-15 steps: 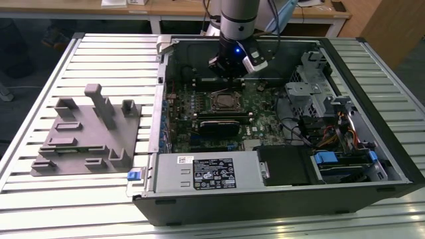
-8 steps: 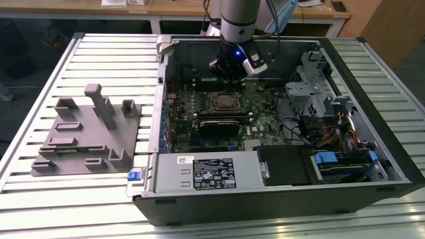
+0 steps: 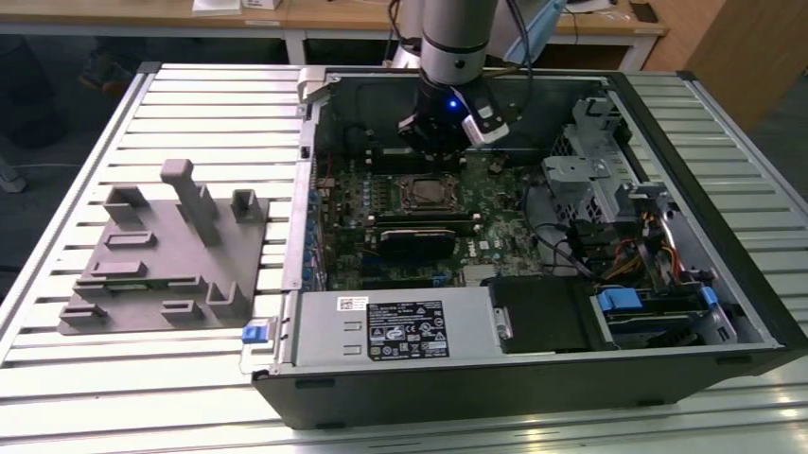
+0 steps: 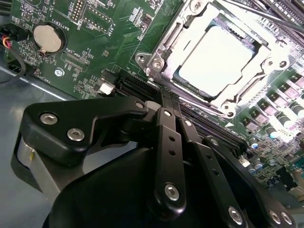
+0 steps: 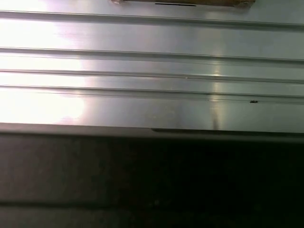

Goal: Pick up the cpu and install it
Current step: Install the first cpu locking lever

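over the motherboard (image 4: 99, 42) your gripper (image 4: 168, 97) hovers, fingers pressed together, empty; cpu (image 4: 216, 59) sits in socket (image 4: 159, 59).

Exterior view: high, looking down at an angle on the open computer case (image 3: 531, 236) on the slatted counter (image 3: 139, 378); moderately far.
Second wrist view: close over the motherboard (image 4: 95, 42), past the claw (image 4: 166, 102), facing the CPU socket (image 4: 218, 61).
First wrist view: very close, facing counter slats (image 5: 152, 66).
Shared: socket (image 3: 430, 192), motherboard and slats with the exterior view.
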Motion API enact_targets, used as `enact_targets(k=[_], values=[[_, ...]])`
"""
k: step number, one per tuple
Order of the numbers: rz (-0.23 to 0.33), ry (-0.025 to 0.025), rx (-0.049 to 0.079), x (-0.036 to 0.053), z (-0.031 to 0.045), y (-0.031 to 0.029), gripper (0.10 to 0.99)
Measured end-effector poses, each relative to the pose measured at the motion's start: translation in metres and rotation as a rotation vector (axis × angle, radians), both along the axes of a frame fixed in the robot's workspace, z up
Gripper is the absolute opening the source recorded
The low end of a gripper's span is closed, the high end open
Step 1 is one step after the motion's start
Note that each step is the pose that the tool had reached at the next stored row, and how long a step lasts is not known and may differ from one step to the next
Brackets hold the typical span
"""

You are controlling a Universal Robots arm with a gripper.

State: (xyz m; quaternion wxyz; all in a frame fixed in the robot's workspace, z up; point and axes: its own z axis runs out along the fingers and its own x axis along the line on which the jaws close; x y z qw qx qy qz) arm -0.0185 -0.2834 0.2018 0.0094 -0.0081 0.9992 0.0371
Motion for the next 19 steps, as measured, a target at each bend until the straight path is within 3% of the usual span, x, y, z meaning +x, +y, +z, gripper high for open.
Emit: enact_targets(k=[8,19], values=[[0.0,-0.0003,0.0,0.0003,0.0021,0.0001,0.106],[0.0,-0.0005,-0.015,0.002,-0.0035,0.0001,0.106]])
